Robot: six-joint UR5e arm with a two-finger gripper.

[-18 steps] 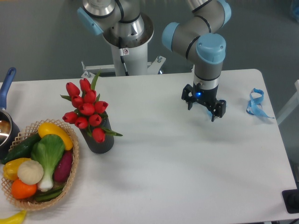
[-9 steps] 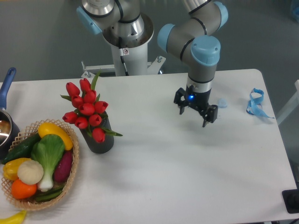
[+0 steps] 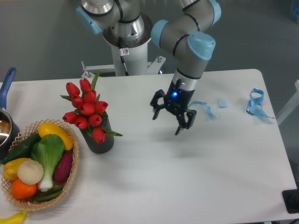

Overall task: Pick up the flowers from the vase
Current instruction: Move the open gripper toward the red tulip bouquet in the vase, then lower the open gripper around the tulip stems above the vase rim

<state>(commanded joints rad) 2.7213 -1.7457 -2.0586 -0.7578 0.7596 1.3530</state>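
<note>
A tight bunch of red tulip flowers with green leaves stands in a black vase on the left half of the white table. My gripper hangs above the table's middle, well to the right of the flowers. Its two black fingers are spread apart and hold nothing. A blue light glows on its wrist.
A wicker basket of mixed vegetables sits at the front left, just left of the vase. A pot with a blue handle is at the left edge. Blue ribbons lie at the right, with another strip and a small pale piece behind the gripper.
My gripper has travelled left and slightly toward the front, from the right side of the table to its middle, closer to the flowers. Its fingers stay spread. The flowers and vase have not moved.
</note>
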